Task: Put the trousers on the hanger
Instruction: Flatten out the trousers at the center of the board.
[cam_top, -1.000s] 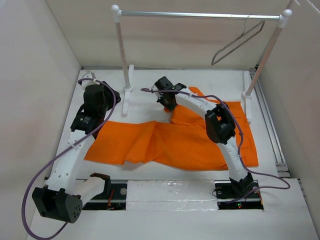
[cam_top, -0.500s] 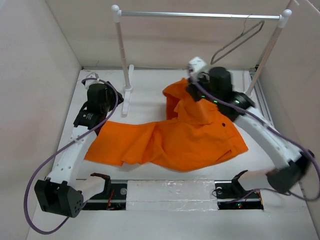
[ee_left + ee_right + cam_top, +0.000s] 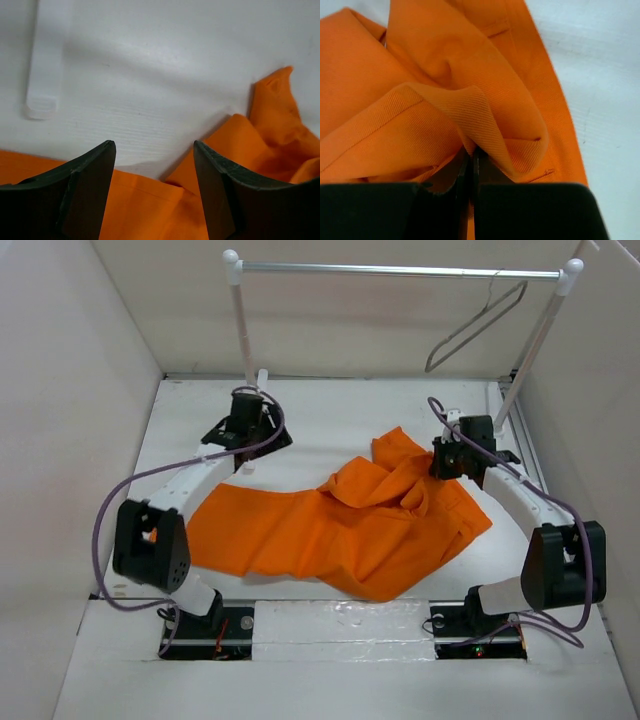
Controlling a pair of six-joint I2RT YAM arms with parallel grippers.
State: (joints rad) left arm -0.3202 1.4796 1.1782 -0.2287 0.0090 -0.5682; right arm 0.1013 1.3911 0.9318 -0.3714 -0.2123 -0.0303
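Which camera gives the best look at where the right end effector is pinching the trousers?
The right wrist view: the right end effector is shut on a raised fold of the trousers, seen close up. The top view shows them whole, but the pinch is tiny there. The left wrist view shows only an orange edge.

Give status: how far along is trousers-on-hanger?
Early. Done: nothing on the hanger, which hangs bare on the rail. In hand: right gripper pinches a fold of the trousers, most of which lie on the table; left gripper is open above their edge. Left: lifting and draping.
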